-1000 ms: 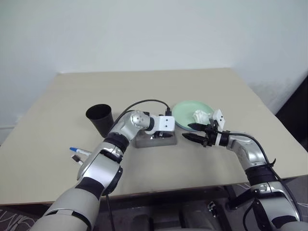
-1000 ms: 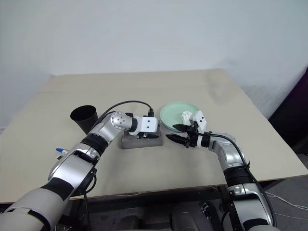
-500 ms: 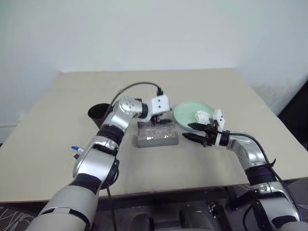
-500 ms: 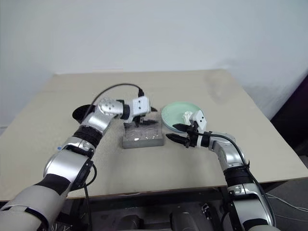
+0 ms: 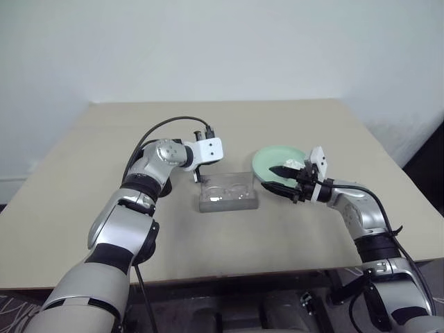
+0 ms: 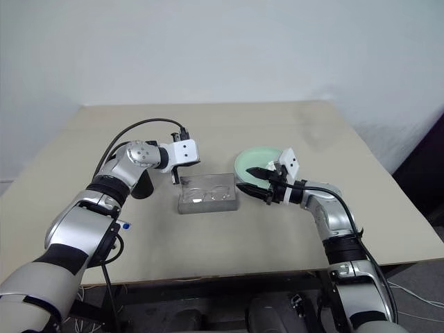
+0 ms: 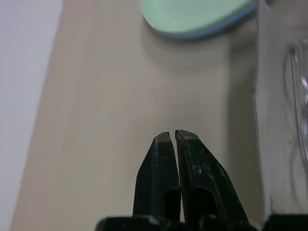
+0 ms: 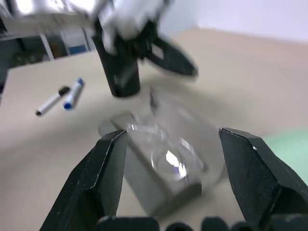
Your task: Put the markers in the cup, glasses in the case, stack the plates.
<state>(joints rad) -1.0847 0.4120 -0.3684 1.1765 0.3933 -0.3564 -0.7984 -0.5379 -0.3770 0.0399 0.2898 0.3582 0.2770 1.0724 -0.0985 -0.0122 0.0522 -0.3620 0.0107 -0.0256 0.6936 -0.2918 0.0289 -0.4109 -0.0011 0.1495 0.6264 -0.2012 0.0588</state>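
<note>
Both pincers are empty. Left gripper (image 5: pixel 196 176) has its two black fingers (image 7: pixel 163 159) pressed together with nothing between them, hanging above the table just beside the case's far left corner. Right gripper (image 5: pixel 281 178) stands with its jaws spread wide, one finger over the near rim of the plates and one lower, touching nothing as far as the head views show.

The glasses (image 6: pixel 208 192) lie in the grey case (image 5: pixel 229 202), clear lenses up, so that part of the task looks done. The plates (image 5: pixel 272 160) also appear stacked: the pale green one sits on the light blue one, whose edge peeks out beneath it in the left wrist view, and a small white lump of tissue (image 5: pixel 294 164) rests on top.

The markers (image 8: pixel 60 96) are what is left. They lie side by side on the table (image 5: pixel 291 125), near the black cup (image 6: pixel 142 186) but apart from it, on the side away from the case.
</note>
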